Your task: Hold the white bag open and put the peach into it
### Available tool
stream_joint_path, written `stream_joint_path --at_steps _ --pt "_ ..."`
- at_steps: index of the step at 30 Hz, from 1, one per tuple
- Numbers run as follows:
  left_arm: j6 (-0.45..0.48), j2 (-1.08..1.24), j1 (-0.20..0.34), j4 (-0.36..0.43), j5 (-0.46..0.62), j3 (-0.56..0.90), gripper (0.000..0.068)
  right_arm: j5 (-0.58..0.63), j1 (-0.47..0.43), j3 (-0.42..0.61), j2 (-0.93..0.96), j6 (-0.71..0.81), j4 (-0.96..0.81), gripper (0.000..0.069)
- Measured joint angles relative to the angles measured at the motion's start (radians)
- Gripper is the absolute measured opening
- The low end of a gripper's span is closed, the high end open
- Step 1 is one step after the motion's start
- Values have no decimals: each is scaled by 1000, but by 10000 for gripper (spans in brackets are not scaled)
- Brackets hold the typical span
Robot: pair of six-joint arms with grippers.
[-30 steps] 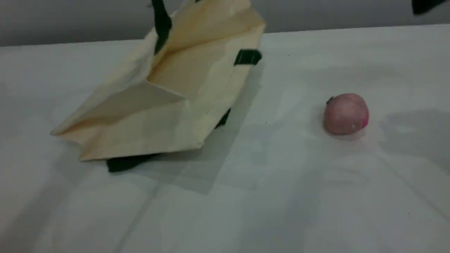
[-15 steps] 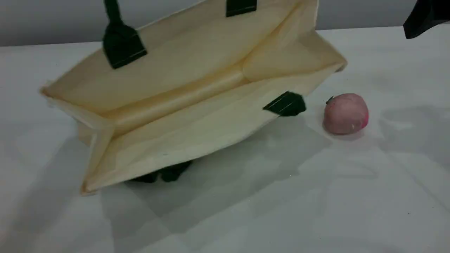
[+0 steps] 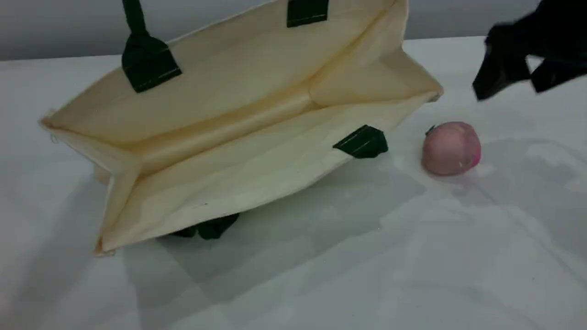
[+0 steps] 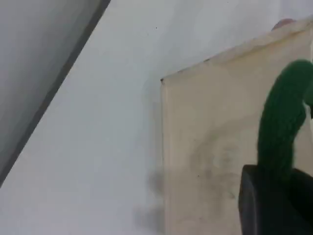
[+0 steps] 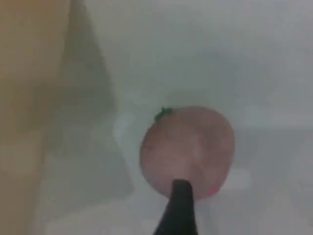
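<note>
Gripping, left claw [image 4: 274,205]: clamped tight on the green rope handle [image 4: 281,122] of the white bag [image 3: 238,137]; only the dark tip shows, at the bottom edge of the left wrist view; out of frame in the scene view.
Right claw [image 3: 518,78]: jaws wide apart, holding nothing; hangs above and just to the right of the peach [image 3: 451,147]; one fingertip [image 5: 178,210] overlaps the fruit's lower edge in the right wrist view, contact can't be told.
Peach: on the bench [image 3: 367,256], just right of the bag's right corner, not touching it; small dark stem on the upper left.
White bag: hung by one handle, mouth open and tilted toward the scene camera; lower edge on or just above the bench, can't tell which; second handle [image 3: 208,228] tucked under the lower edge; dark green tab [image 3: 362,142] on the near rim.
Step in hand, my read: right arm closing in to grasp the peach.
Doing it well: centre the jaws over the fruit's widest part, drop straight, close gently since it's round and may roll; left arm must keep the mouth up and wide.
Arm pose: right arm enters from the top right corner, angled down-left toward the fruit; left arm itself not in view.
</note>
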Motion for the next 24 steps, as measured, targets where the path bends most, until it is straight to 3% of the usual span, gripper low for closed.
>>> stream_joint_path --at_steps 11,24 --pt "-1 0 0 -1 0 0 94 -99 93 -13 153 2 6 580" --pt "-3 -1 0 -2 1 0 94 -126 101 -72 208 5 34 580"
